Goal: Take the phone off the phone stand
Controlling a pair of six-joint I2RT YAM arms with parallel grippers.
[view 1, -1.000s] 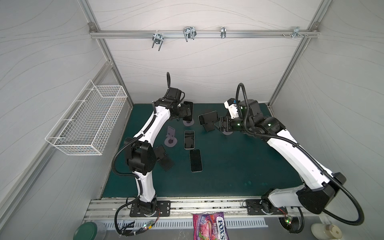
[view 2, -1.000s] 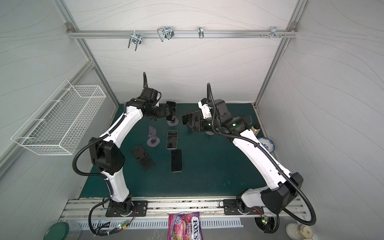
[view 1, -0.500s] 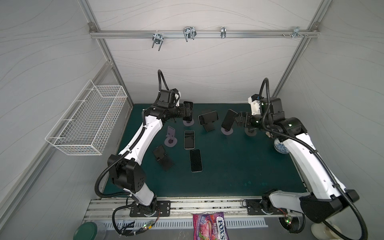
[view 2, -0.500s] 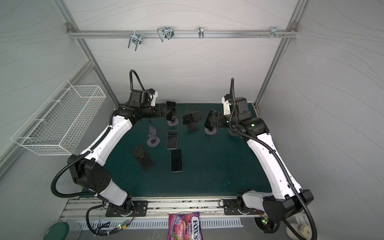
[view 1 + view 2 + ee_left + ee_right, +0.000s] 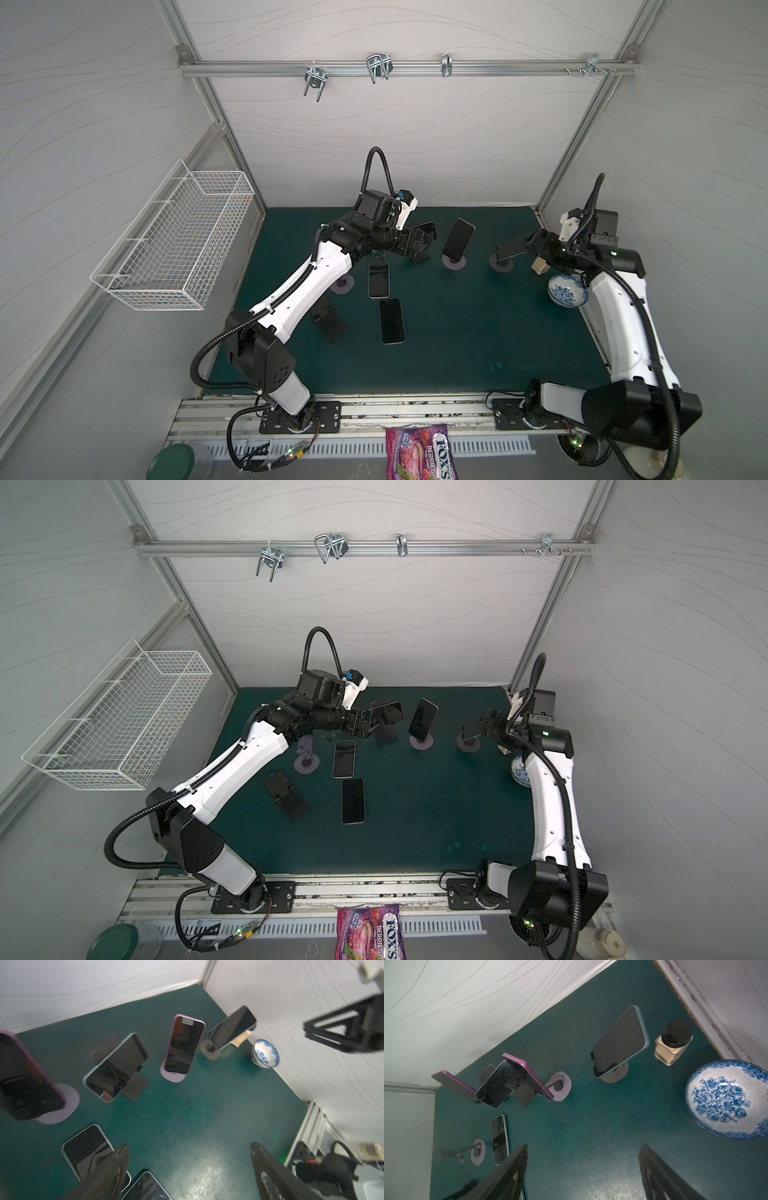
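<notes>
Phones all over the green mat [image 5: 457, 353], and several are on their stands, each leaning back with its lower edge caught by the stand's lip so the screen tilts up. Two flat phones [image 5: 391, 321] lie face-up mid-mat, off any stand.

The left gripper [image 5: 188, 1147] hangs with its jaws spread wide and nothing between them. It looks toward the pale-blue phone [image 5: 116, 1068], which sits sideways on a black stand [image 5: 135, 1089]. Beside that, a purple-cased phone [image 5: 185, 1043] stands upright on a lilac stand [image 5: 172, 1078].

The right gripper [image 5: 583, 1157] is also spread wide and empty. It faces the dark phone [image 5: 618, 1043] on the grey stand [image 5: 614, 1075], near the back right corner. That wide spread makes sense, since a phone is broad and the fingers need room to straddle it.

That dark phone is slim, with a pale-blue rim and a glossy black screen showing no picture. It is tipped sideways and gripped low by small black clips. A bottle [image 5: 672, 1043] and a blue-flowered bowl [image 5: 690, 1093] crowd that corner just beside it.

Which phone gets taken is hard to call from these views, though the dark one looks likeliest. None is in a grip yet.
</notes>
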